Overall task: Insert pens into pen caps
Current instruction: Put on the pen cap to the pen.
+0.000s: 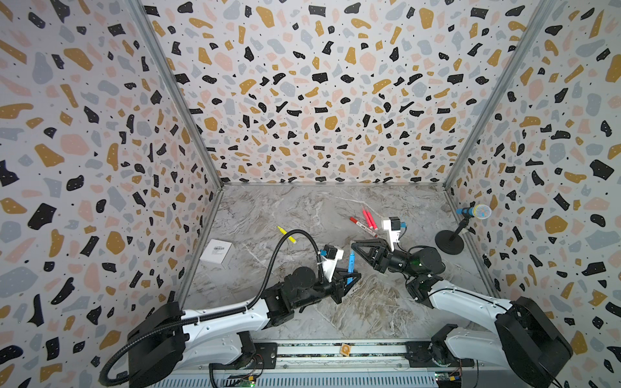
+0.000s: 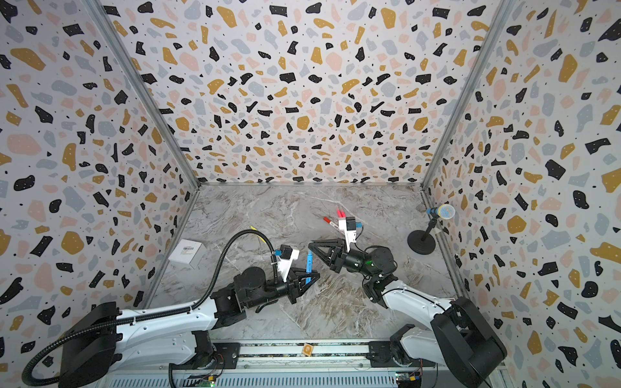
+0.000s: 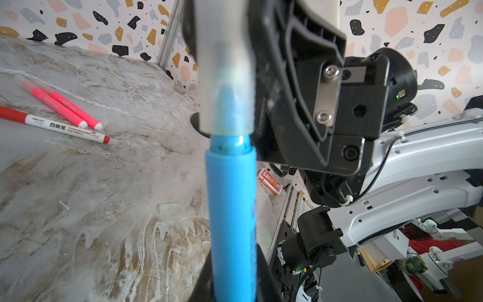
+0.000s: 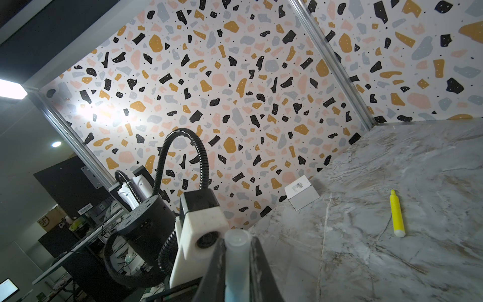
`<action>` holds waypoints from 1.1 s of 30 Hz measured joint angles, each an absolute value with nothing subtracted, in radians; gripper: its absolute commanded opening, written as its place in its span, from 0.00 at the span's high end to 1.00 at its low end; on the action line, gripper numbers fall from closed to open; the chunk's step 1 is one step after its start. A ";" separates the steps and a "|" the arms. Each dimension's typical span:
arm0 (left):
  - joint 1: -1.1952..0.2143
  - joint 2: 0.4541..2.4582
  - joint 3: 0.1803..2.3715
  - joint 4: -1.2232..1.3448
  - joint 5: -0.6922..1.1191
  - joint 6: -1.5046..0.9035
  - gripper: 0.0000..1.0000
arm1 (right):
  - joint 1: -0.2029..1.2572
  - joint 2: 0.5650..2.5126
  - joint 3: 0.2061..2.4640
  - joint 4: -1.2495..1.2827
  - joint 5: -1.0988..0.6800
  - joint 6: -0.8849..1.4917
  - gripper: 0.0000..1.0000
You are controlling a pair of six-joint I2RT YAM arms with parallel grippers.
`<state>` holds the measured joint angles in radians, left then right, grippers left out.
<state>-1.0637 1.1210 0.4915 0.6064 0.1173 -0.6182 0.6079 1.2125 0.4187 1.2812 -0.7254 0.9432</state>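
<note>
While our left gripper clamps the light blue pen, our right gripper pinches a clear cap. We see the cap over the pen's tip, not fully seated.

The marble-patterned tabletop bears a white barcoded box, a yellow pen near that box, and (well beyond it) two pink pens beside a whiteboard marker.

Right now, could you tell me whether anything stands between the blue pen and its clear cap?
Nothing visible does. The blue pen, held by the left gripper, already has its tip inside the clear cap in the right gripper; only a bare neck shows.
</note>
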 measured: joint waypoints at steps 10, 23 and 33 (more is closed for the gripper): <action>-1.071 1.111 0.492 0.596 0.119 -0.589 1.00 | 0.627 1.159 0.392 1.254 -0.696 0.926 0.69; -1.067 1.090 0.492 0.636 0.098 -0.561 1.00 | 0.570 0.942 0.588 0.654 -0.769 0.644 0.41; -1.067 1.073 0.492 0.630 0.114 -0.560 1.00 | 0.589 1.162 0.952 0.285 -0.804 0.436 0.42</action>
<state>-1.0668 1.0725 0.4919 0.6296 0.1139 -0.5602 0.5888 1.1618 0.9520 0.2852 -0.8043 0.4358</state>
